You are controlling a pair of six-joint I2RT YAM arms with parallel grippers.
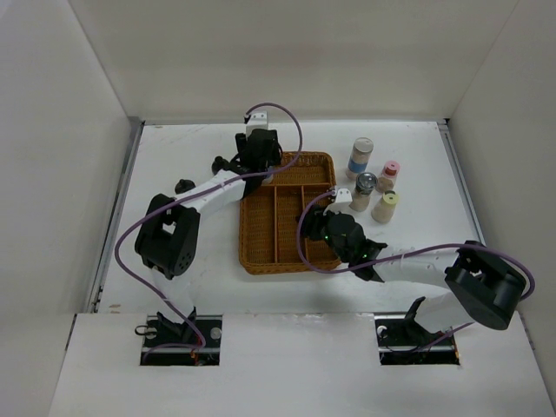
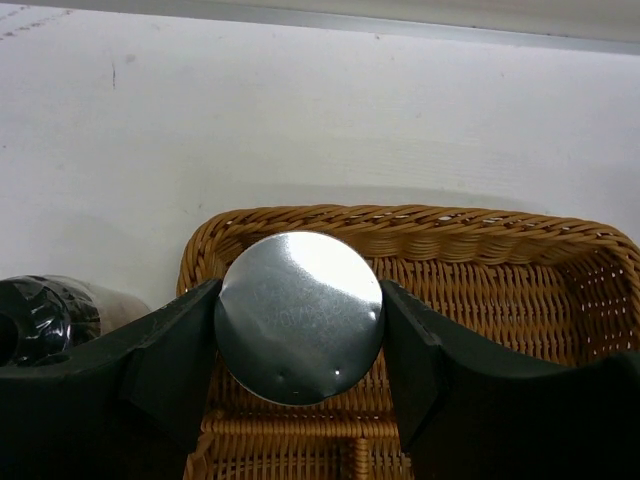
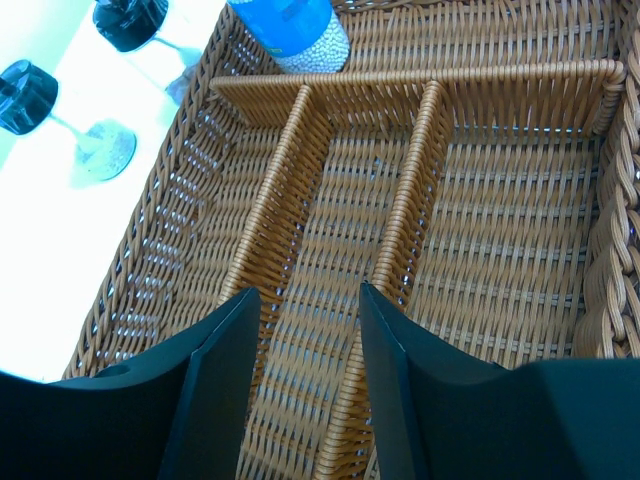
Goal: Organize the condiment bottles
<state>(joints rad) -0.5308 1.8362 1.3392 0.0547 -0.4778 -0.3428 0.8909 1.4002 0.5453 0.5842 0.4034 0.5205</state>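
My left gripper is shut on a bottle with a round silver lid, held over the far left corner of the wicker tray. The right wrist view shows a blue-labelled bottle at that corner of the cross compartment, apparently the same one. My right gripper is open and empty above the tray's long compartments. Right of the tray stand a blue-labelled cylinder, a silver-capped shaker, a pink-capped bottle and a yellow-capped bottle. My left gripper hides its bottle from above.
Two clear black-capped bottles stand on the table just left of the tray; one also shows in the left wrist view. White walls close in the table at the back and on both sides.
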